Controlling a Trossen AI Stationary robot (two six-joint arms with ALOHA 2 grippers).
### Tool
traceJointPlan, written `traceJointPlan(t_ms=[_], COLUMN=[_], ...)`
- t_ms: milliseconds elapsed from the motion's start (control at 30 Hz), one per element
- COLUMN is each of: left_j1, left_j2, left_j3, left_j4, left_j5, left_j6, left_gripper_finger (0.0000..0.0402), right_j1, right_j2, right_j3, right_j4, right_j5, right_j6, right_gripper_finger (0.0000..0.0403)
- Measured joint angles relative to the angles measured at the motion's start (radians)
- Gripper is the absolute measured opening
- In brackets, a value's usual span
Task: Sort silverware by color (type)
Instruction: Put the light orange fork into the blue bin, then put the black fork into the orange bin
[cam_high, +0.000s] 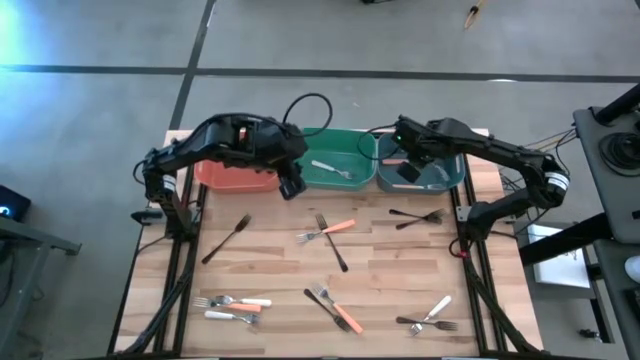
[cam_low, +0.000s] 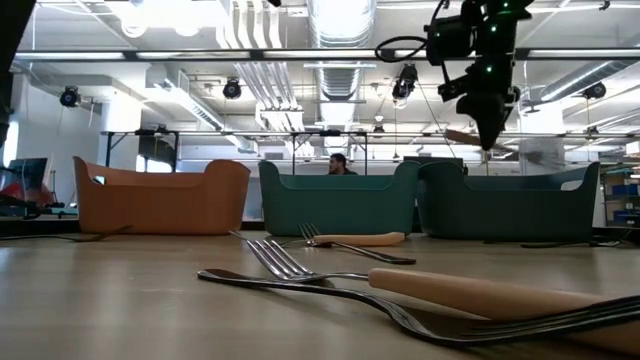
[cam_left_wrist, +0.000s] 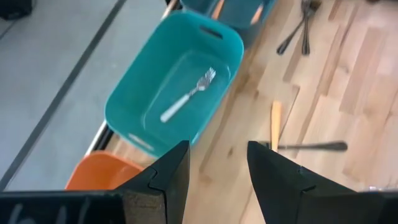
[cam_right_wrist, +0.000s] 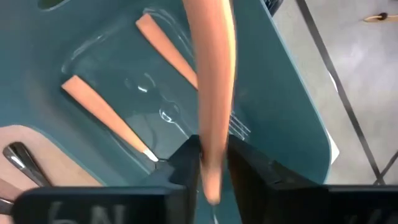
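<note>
An orange-handled fork (cam_right_wrist: 212, 99) stands between the right gripper (cam_right_wrist: 212, 163) fingers, over the teal bin (cam_right_wrist: 283, 93); whether the fingers press it or have just slackened cannot be told. Two more orange forks (cam_right_wrist: 109, 115) lie on the bin floor, their tines hard to make out through glare. The high view hides the held fork under the right gripper (cam_high: 408, 170), at 1 o'clock on the table (cam_high: 280, 262). The low view shows that gripper (cam_low: 490, 125) hanging above the teal bin (cam_low: 510, 205), the held fork showing at its fingertips.

The left gripper (cam_left_wrist: 217, 171) hovers with fingers apart, holding nothing, near the front edge of the green bin (cam_left_wrist: 134, 102), where one white fork (cam_left_wrist: 186, 99) lies; only the wrist view shows the gap clearly. The high view places it (cam_high: 291, 186) at 12 o'clock between the orange bin (cam_high: 232, 178) and green bin (cam_high: 340, 172).

Loose forks (cam_high: 327, 229) are scattered from 3 through 6 to 9 o'clock: black, orange, white. In the low view the nearest fork (cam_low: 470, 300) is cut off at the edge. A person (cam_low: 338, 164) shows beyond the bins, mostly hidden
</note>
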Motion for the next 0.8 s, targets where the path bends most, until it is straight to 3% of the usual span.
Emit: traceJointPlan(t_ms=[233,467,600,800], left_j1=[-0.035,-0.079,-0.110,-0.163], left_j2=[0.000,-0.006,-0.028,-0.142], left_j3=[-0.008,-0.119,-0.275,-0.641], left_j4=[-0.012,-0.011,-0.011,0.002], left_j5=[0.000,0.003,0.041,0.160], left_j6=[-0.043,-0.100,-0.112,-0.220], left_gripper_finger=[0.0144,0.0144,0.0144,0.0144], right_j1=[0.000,0.001,0.001,0.001], right_j2=[-0.028,-0.093,-0.129,-0.163], right_j3=[0.017,0.036,0.036,0.036], right_j4=[0.006,0.006,0.006,0.006], right_j5=[0.000,-0.081,-0.165,-0.197], right_j6=[0.037,0.060,0.067,0.063], right_gripper_finger=[0.0151,0.0159,0.0149,0.0136])
